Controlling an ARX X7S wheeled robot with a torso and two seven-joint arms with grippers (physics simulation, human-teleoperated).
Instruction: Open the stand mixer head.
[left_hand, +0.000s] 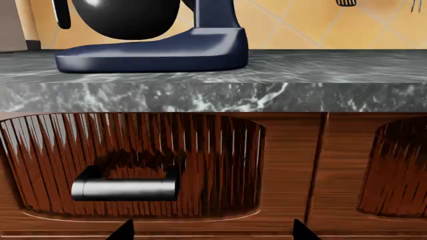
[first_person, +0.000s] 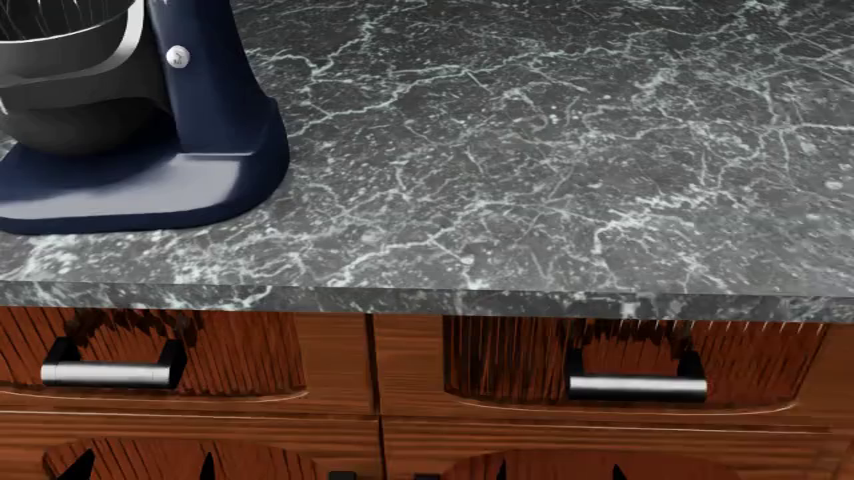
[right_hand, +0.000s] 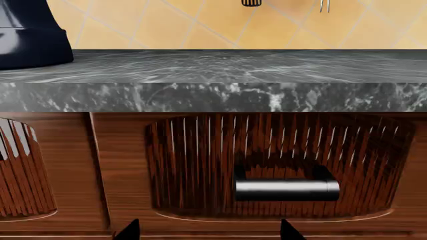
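The light grey stand mixer head is out of view in every frame. Only the lower mixer shows: its navy base (first_person: 147, 185), navy column (first_person: 200, 70) and dark grey bowl (first_person: 67, 90) stand at the far left of the counter. The base (left_hand: 153, 52) and bowl (left_hand: 127, 17) also show in the left wrist view. My left gripper (left_hand: 213, 232) is open and empty, low in front of the left drawer, below the mixer. My right gripper (right_hand: 208, 232) is open and empty, low in front of the right drawer.
A dark marble counter (first_person: 534, 200) runs across the view, with its front edge above wooden drawers. The drawers have metal bar handles (first_person: 107, 373) (first_person: 637, 387). A tan tiled wall (right_hand: 200, 25) stands behind the counter with utensils hanging on it.
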